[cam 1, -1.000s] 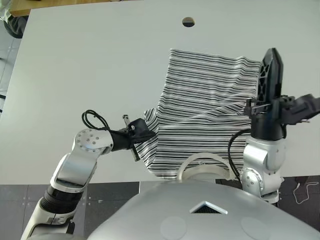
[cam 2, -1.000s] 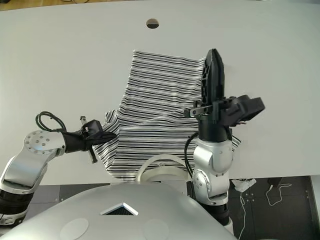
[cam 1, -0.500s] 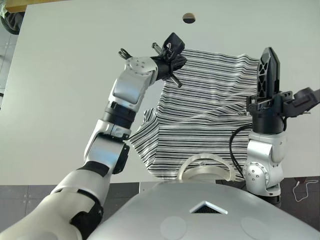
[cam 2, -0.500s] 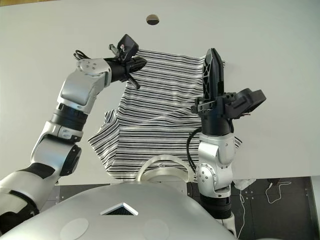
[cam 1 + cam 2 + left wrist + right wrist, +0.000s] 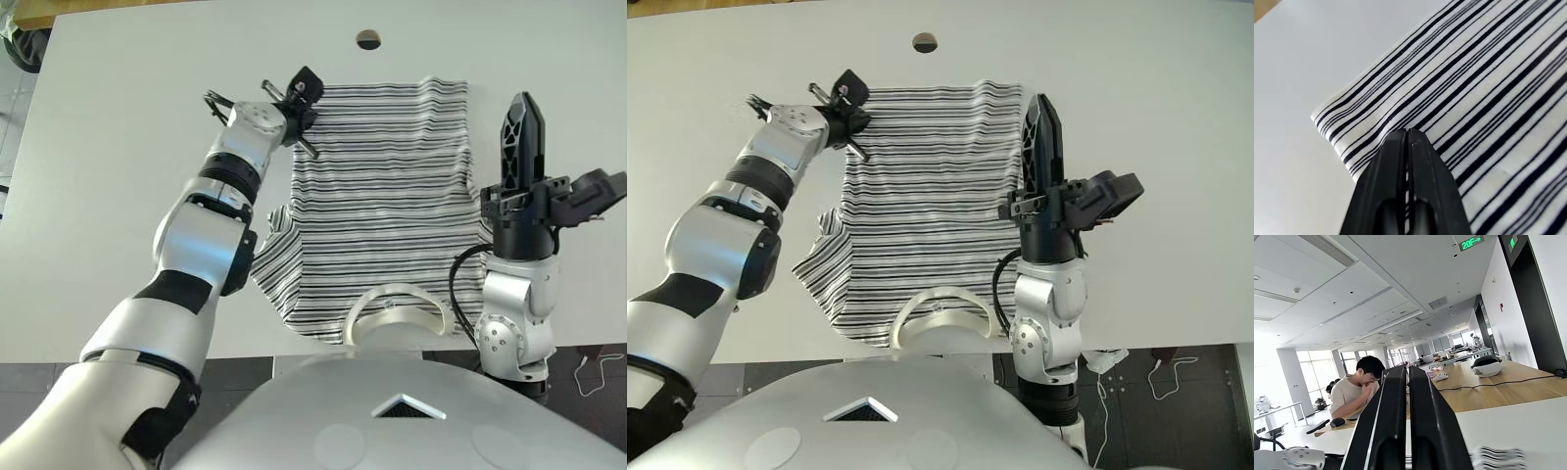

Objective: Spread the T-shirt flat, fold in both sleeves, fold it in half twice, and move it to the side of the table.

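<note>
My left gripper (image 5: pixel 1407 131) is shut on nothing over the far left corner of the shirt (image 5: pixel 387 196), which lies mid-way across the table (image 5: pixel 127 147); its left sleeve (image 5: pixel 274 264) is bunched. The pull should go low and outward, gently, to smooth the cloth; my right gripper (image 5: pixel 526 103) is pinched on nothing, upright beside the shirt.

FREE: open tabletop (image 5: pixel 118 147) left of the striped T-shirt (image 5: pixel 382 196) and right of it | BLOCKED: left arm (image 5: pixel 211 230) along the shirt's left edge, left gripper (image 5: pixel 1407 132) closed, empty, over its far-left corner — right gripper (image 5: pixel 522 108) upright, closed, over the right edge | NOTE: cable hole (image 5: pixel 368 40) just past the far hem
</note>
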{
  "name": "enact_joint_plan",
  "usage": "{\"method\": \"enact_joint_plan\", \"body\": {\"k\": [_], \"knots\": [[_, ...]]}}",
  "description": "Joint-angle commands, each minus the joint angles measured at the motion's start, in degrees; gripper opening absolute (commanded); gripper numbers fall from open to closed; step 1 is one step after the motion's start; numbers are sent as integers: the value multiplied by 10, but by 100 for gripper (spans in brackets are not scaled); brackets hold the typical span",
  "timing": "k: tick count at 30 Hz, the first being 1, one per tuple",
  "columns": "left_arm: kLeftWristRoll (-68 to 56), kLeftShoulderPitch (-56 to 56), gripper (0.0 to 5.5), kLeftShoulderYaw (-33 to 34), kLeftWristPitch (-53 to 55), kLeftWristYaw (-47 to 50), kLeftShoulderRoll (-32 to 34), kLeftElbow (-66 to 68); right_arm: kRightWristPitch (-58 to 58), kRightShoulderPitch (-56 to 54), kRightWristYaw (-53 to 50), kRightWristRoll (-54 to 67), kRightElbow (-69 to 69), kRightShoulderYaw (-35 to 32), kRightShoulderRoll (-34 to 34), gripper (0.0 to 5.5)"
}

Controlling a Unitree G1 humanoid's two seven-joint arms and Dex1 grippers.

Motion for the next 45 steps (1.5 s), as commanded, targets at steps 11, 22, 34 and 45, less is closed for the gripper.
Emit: {"method": "enact_joint_plan", "body": {"k": [11,22,34,45], "knots": [[-160,239,28,118,38,-132,81,-494,8,12,2,-21,-14,10,5,10],[-402,744,202,341,433,-368,411,-949,-6,56,-22,-71,-30,17,12,10],[-390,748,215,250,502,-325,415,-873,-11,49,-38,-107,-14,10,16,10],[-394,726,215,201,490,-290,368,-859,-7,40,-45,-137,-5,7,11,10]]}}
